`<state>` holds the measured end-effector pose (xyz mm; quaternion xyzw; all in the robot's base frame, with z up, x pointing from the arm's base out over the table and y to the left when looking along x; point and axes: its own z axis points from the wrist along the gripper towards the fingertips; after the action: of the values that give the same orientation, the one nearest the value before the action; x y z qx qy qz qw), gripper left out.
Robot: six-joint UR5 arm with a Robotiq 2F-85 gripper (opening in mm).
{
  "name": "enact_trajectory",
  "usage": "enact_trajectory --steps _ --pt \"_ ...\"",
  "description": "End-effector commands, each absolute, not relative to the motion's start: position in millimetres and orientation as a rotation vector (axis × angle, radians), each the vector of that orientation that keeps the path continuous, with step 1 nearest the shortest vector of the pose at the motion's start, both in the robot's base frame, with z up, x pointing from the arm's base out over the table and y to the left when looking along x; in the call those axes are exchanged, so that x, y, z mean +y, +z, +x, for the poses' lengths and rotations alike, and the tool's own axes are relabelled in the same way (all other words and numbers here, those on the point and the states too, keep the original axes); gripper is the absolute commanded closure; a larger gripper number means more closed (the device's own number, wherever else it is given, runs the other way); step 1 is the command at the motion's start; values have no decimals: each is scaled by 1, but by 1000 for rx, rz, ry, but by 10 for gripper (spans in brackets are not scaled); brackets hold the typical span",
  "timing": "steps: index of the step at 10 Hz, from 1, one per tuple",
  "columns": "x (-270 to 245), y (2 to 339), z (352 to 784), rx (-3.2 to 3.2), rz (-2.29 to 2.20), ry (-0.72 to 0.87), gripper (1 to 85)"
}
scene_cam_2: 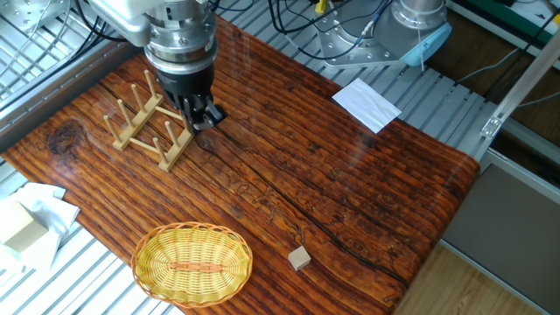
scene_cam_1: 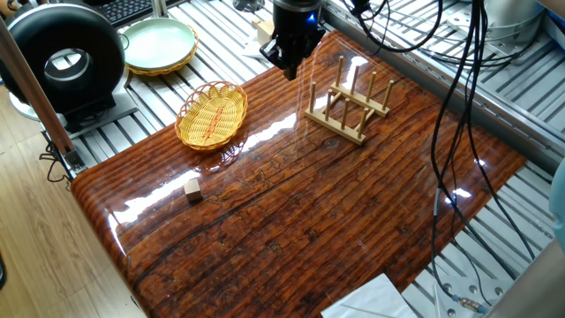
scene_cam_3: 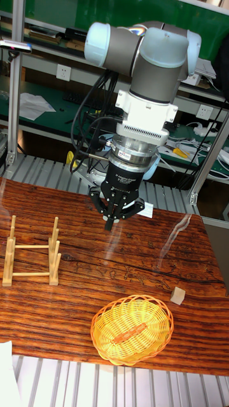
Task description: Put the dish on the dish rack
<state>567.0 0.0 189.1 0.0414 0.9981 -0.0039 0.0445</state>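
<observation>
The dish [scene_cam_1: 212,114] [scene_cam_2: 192,263] [scene_cam_3: 132,329] is a golden-yellow oval wicker basket lying flat on the table's near-left part, with nothing touching it. The dish rack [scene_cam_1: 348,102] [scene_cam_2: 147,123] [scene_cam_3: 30,252] is a small light-wood base with upright pegs, and it holds nothing. My gripper [scene_cam_1: 290,67] [scene_cam_2: 205,119] [scene_cam_3: 111,223] hangs above the table beside the rack, well apart from the dish. Its fingers are closed together with nothing between them.
A small wooden cube [scene_cam_1: 192,188] [scene_cam_2: 300,257] [scene_cam_3: 178,294] lies on the table. Off the table stand a pale green plate [scene_cam_1: 159,44] and a black round device [scene_cam_1: 64,62]. A white paper sheet [scene_cam_2: 366,104] lies near one table edge. Cables [scene_cam_1: 459,97] hang over one side.
</observation>
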Motion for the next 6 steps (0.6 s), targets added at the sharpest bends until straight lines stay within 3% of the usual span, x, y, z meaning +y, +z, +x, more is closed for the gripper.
enact_trajectory --steps 1,6 --pt "2 189 573 3029 118 3 847" --pt "14 187 570 3046 59 70 847"
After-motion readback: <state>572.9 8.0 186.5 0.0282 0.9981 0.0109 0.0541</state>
